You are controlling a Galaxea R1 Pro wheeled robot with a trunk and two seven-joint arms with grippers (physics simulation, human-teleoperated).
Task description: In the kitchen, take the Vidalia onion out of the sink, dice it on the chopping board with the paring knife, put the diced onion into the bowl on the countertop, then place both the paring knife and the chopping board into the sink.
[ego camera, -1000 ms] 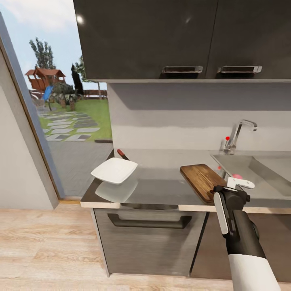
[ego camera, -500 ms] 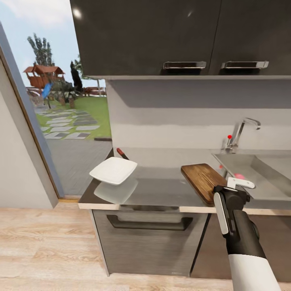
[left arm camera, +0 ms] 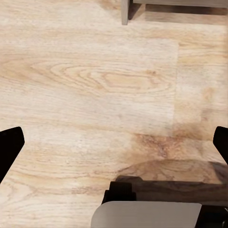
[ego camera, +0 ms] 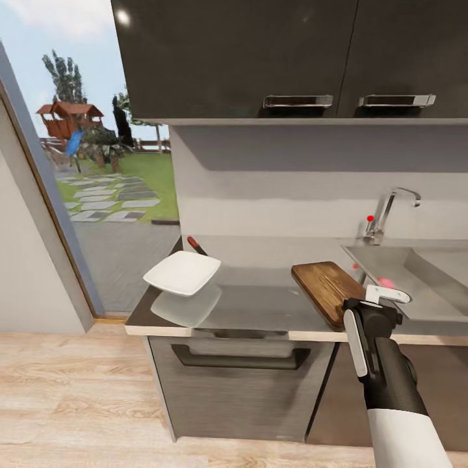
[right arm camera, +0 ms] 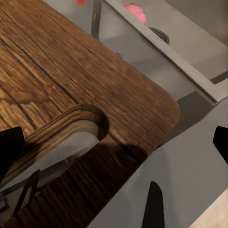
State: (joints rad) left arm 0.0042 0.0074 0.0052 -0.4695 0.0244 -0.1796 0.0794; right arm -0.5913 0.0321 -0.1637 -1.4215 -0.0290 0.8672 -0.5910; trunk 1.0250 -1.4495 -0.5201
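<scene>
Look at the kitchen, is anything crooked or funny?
Yes. The white bowl sits tilted near the countertop's left end, not flat. The chopping board lies at an angle beside the sink.

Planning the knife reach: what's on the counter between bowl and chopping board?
Head view: bare grey countertop between the bowl and the chopping board; it carries just the bowl's reflection.

Bowl (ego camera: 182, 273) left on countertop (ego camera: 260, 305); chopping board (ego camera: 327, 289) right; sink (ego camera: 416, 276) beyond.
</scene>
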